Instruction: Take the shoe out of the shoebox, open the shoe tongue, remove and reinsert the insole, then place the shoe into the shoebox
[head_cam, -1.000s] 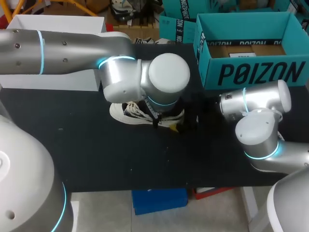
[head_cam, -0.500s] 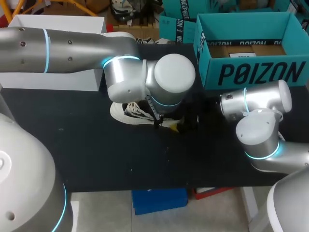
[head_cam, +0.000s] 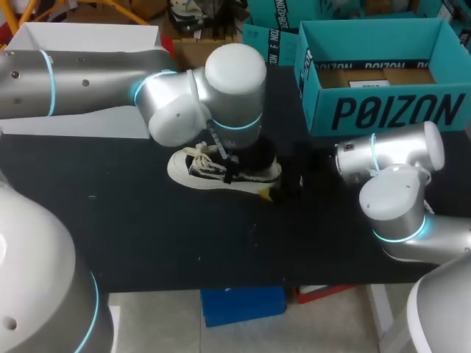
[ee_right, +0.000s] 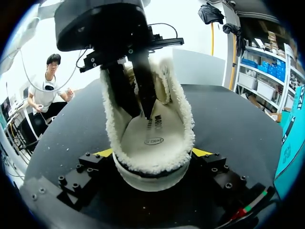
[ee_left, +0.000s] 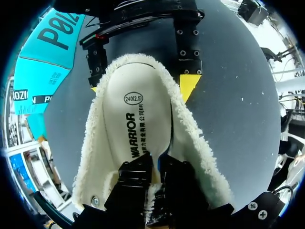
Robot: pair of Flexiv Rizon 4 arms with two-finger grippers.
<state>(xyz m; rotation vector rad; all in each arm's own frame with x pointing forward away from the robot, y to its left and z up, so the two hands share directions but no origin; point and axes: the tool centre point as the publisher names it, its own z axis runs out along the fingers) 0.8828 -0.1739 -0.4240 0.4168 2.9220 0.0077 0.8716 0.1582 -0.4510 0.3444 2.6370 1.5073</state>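
A white low shoe (head_cam: 199,168) with a fleecy lining lies mid-table, toe to the left. My left gripper (ee_left: 157,164) reaches down into its opening, shut on the front part of the cream insole (ee_left: 136,119). From the right wrist view its dark fingers (ee_right: 143,95) stand inside the shoe, on the insole (ee_right: 155,136). My right gripper (ee_right: 153,152) stands open around the heel, one yellow tip low on each side. From above, that gripper (head_cam: 281,176) sits just right of the shoe. The open teal shoebox (head_cam: 383,110) stands at the back right.
A white box (head_cam: 81,37) sits at the back left, behind my left arm (head_cam: 234,81). Bare black tabletop (head_cam: 184,235) stretches in front of the shoe. The shoebox (ee_left: 43,62) stands close behind the right gripper.
My left wrist has swung back and to the left above the shoe, and its fingers have closed. The right arm and the shoe have stayed put.
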